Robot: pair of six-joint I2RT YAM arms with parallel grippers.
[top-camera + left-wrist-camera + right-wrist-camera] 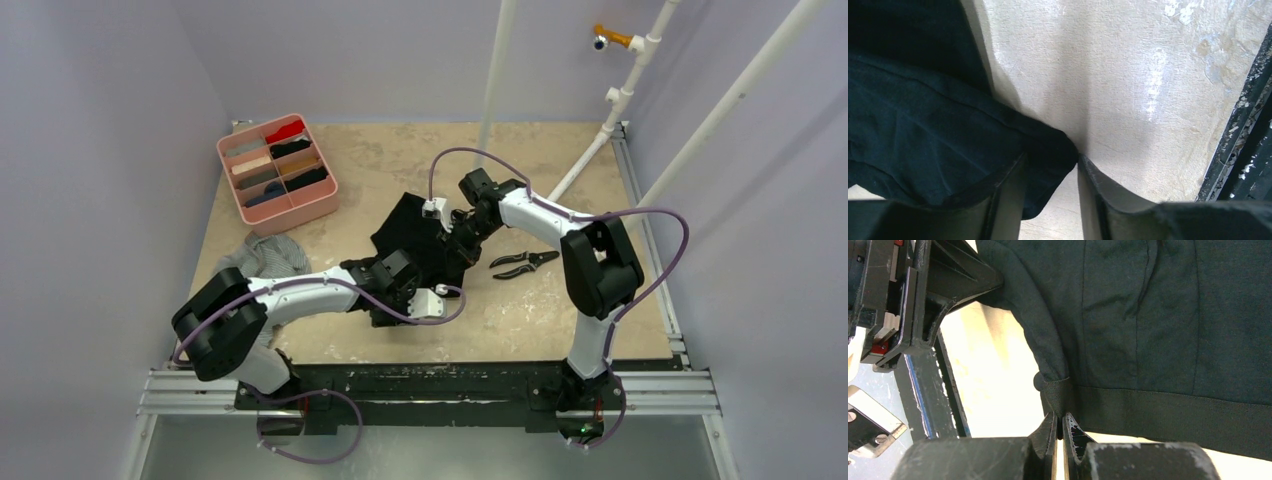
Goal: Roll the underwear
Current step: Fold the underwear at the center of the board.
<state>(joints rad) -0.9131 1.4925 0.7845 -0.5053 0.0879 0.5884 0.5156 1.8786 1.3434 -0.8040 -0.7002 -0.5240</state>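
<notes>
The black underwear [405, 225] lies rumpled in the middle of the table, between my two grippers. My right gripper [1059, 415] is shut on the folded corner of its waistband [1168, 412], and in the top view that gripper [455, 240] sits at the cloth's right side. My left gripper [1051, 157] is at the near edge [390, 305]. Its jaws stand apart around a corner of the black cloth [923, 135], and bare table shows between them. The grey striped underwear [270, 257] lies bunched at the left, apart from both grippers.
A pink divided tray [232, 152] holding rolled garments stands at the back left. Black-handled pliers [523, 263] lie right of the black cloth. White pipes [497, 75] rise at the back. The table's metal rail [1243, 145] runs close to my left gripper.
</notes>
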